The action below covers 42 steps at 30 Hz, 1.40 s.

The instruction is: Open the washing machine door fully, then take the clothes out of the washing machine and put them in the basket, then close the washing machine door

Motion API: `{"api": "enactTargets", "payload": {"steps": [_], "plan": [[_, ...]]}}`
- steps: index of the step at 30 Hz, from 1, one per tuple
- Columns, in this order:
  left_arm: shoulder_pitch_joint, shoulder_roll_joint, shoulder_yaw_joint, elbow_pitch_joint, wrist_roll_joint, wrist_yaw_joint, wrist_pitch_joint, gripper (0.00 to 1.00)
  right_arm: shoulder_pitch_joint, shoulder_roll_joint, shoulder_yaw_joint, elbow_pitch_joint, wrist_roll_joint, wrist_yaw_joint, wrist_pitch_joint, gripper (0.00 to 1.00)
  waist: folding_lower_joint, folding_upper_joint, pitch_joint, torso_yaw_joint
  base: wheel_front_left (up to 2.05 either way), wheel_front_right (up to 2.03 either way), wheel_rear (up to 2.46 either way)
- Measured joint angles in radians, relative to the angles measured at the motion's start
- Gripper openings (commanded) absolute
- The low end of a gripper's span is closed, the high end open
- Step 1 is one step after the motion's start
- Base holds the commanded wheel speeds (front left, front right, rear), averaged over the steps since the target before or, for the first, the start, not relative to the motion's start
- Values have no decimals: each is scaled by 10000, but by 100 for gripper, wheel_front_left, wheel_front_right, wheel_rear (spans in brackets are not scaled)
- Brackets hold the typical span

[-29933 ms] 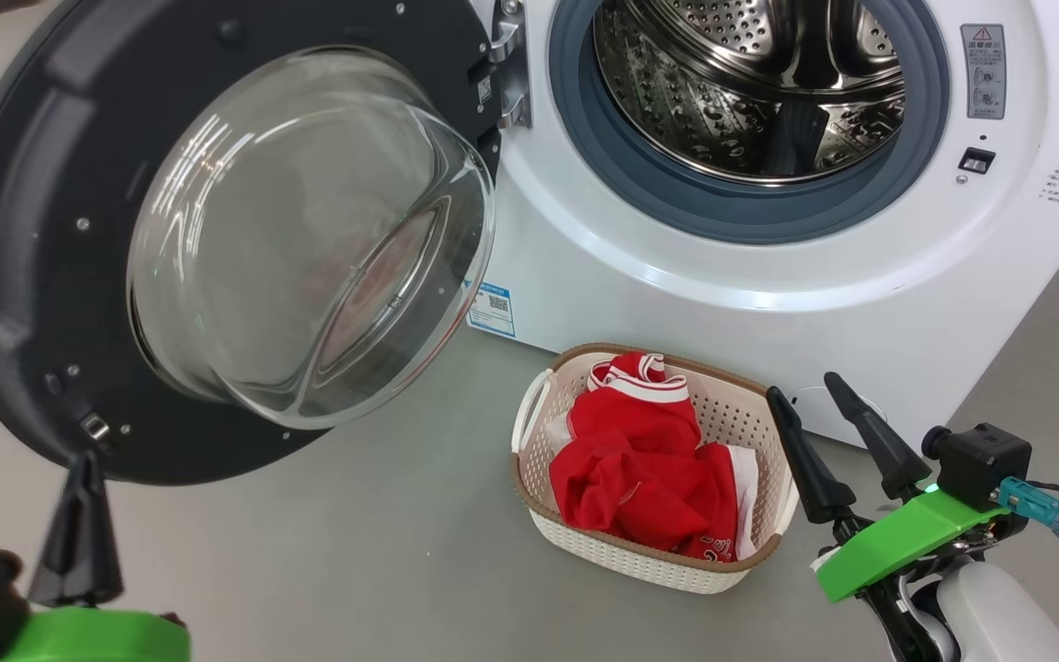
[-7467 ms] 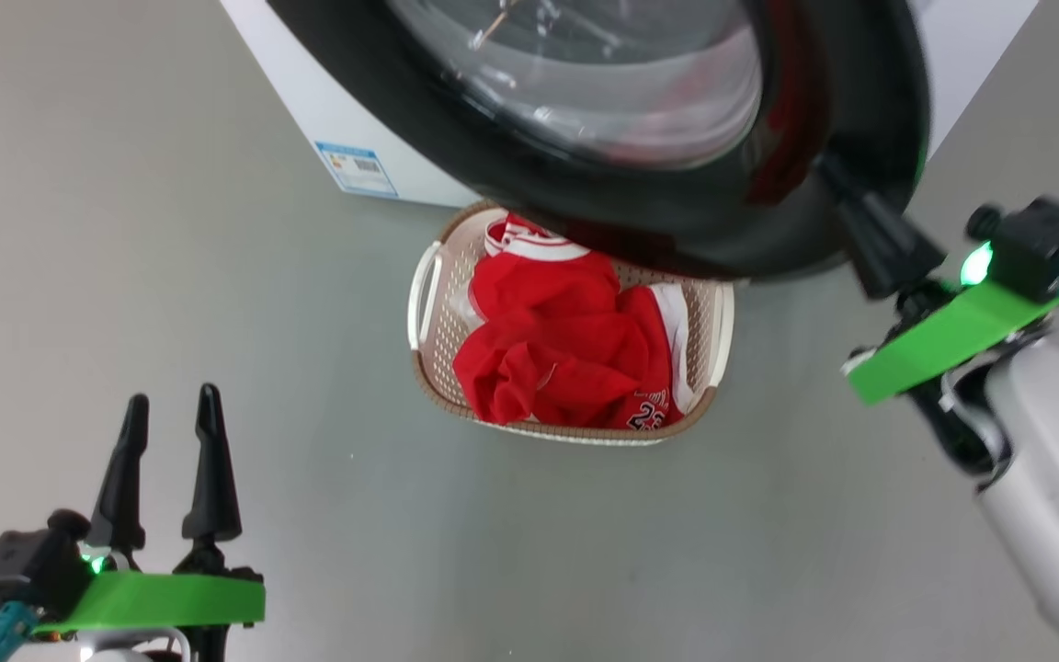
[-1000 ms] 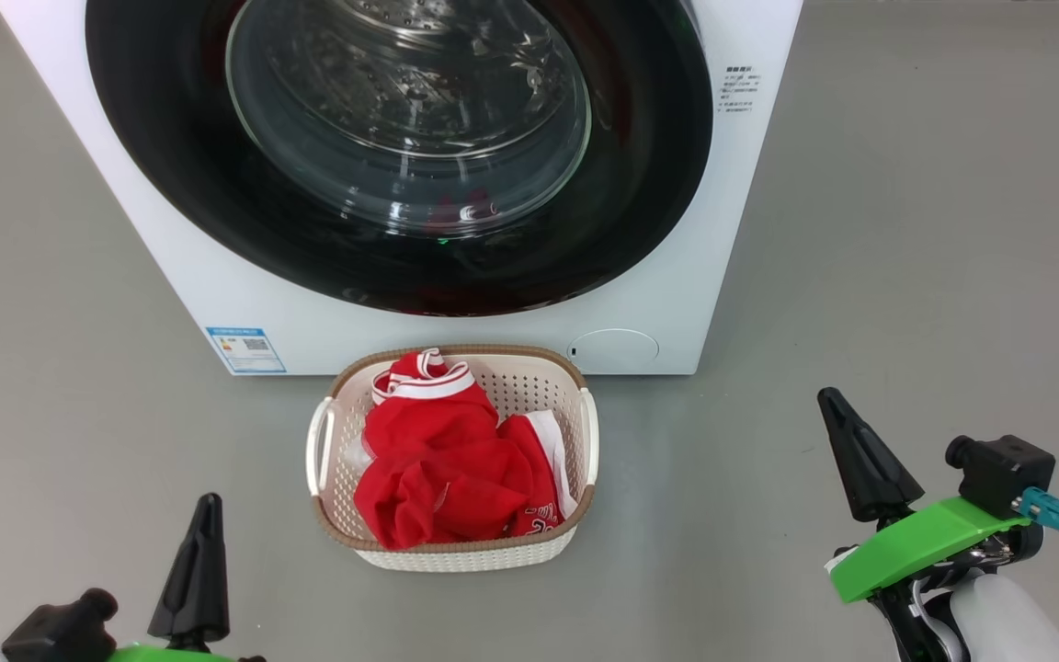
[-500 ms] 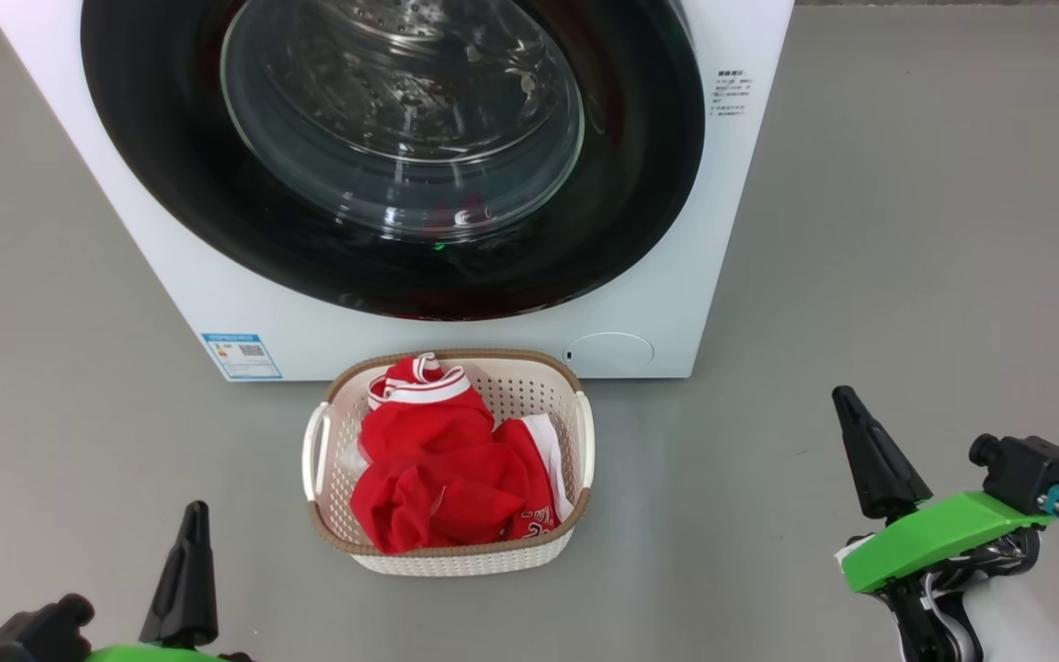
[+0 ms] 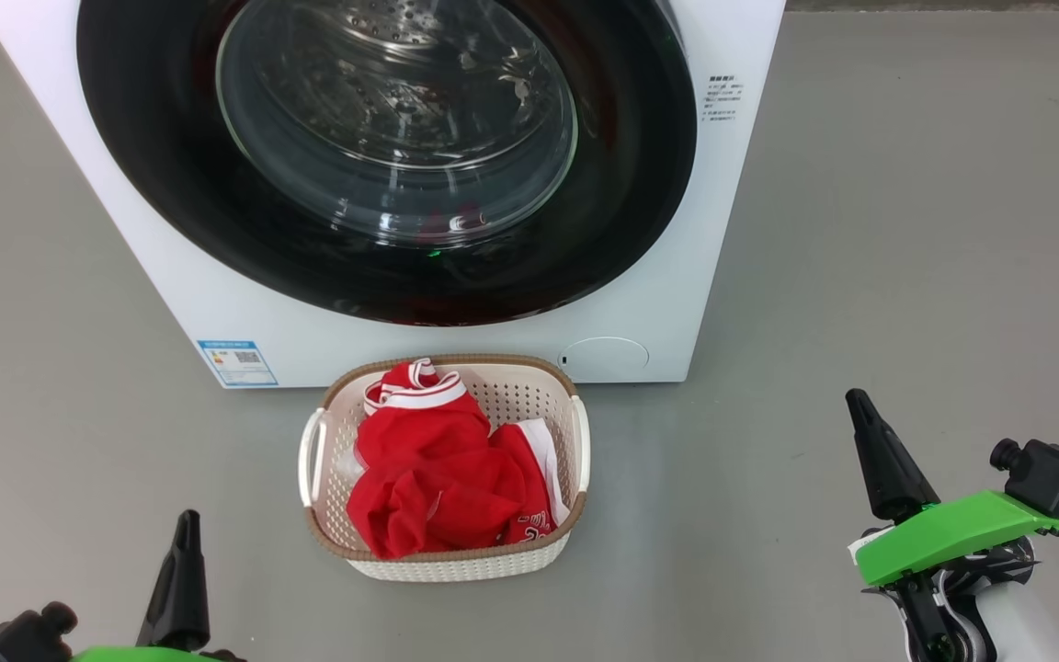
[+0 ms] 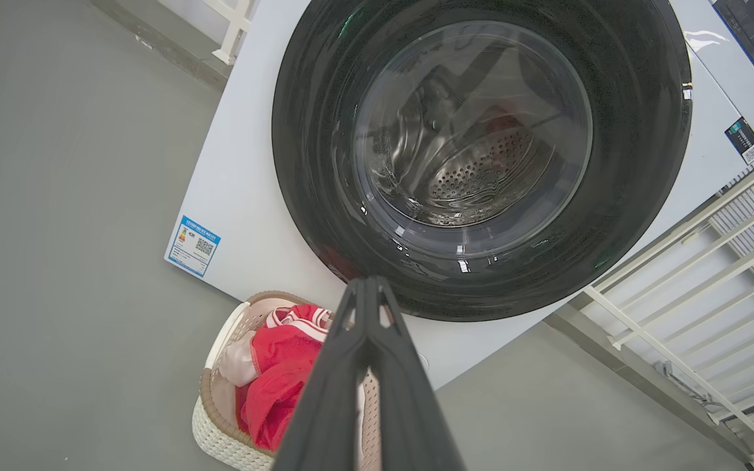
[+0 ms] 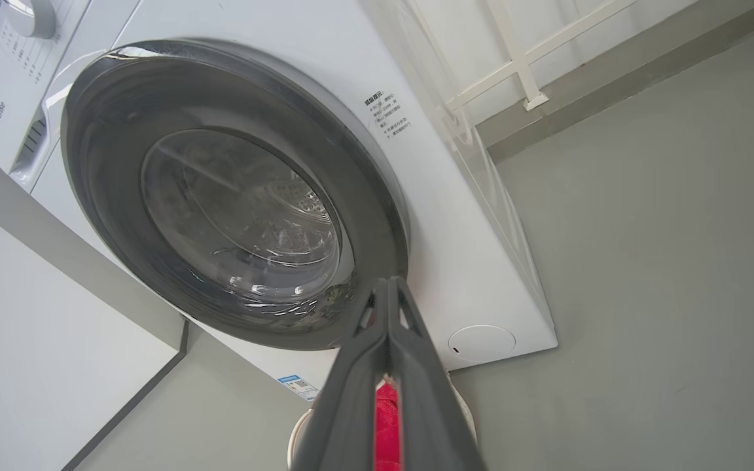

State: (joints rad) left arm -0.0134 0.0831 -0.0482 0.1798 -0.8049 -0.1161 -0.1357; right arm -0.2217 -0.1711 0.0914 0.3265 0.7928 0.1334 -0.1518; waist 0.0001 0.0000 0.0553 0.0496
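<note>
The grey floor [image 5: 906,230] spread round the white washing machine [image 5: 199,294], which stood square ahead in the head view. Its washing machine door [image 5: 635,165] lay shut, flush against the front, the black ring glossy and the steel drum showing through the glass bowl. Just in front of the machine, below the door's lower edge and a little left of centre, sat the basket [image 5: 465,568] on the floor, apart from both arms. The clothes [image 5: 438,478] lay heaped inside it, red with white trim, one striped collar up against the far wall and some white lettering near the front right corner. The right gripper [image 5: 860,414] hung low at the right, well clear of the basket, fingers pointing towards the machine; in its wrist view the two fingers were pressed together with nothing between them. The left gripper [image 5: 186,533] sat at the lower left, likewise clamped together and empty. A small blue label sticker [image 5: 237,361] marked the machine's lower left front.
</note>
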Motion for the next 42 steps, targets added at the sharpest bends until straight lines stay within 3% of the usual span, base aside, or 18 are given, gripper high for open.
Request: {"api": "enactTargets", "payload": {"steps": [42], "plan": [[-198, -201, 548, 395, -3758, -17, 1095, 0, 612, 529, -1035, -240, 3779, -10, 1210, 0, 0, 0, -245, -233, 0, 0, 0]]}}
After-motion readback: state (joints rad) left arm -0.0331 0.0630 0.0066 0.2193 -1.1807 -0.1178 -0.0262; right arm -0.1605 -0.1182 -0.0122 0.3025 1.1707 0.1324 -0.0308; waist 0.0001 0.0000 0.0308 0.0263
